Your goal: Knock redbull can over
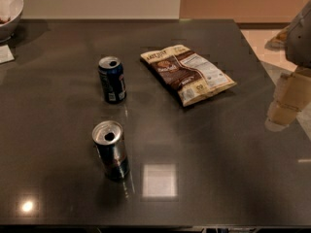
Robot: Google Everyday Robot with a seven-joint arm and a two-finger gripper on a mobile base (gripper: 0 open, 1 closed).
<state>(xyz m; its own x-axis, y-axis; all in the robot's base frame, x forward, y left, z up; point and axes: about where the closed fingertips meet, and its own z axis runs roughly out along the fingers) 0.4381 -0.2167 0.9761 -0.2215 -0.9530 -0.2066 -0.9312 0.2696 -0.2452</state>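
Observation:
The redbull can [111, 150] stands upright on the dark table [218, 169], front left of centre. It has a silver top with an open mouth and a dark body with a reddish mark. My gripper [284, 103] hangs over the table's right edge, pale beige below a grey arm part. It is far to the right of the can and apart from it, and nothing is seen in it.
A dark-blue can [112, 79] with a white label stands upright behind the redbull can. A snack bag [187, 73] lies flat at centre back. A white bowl [7, 8] and a white paper [6, 54] sit at the far left corner.

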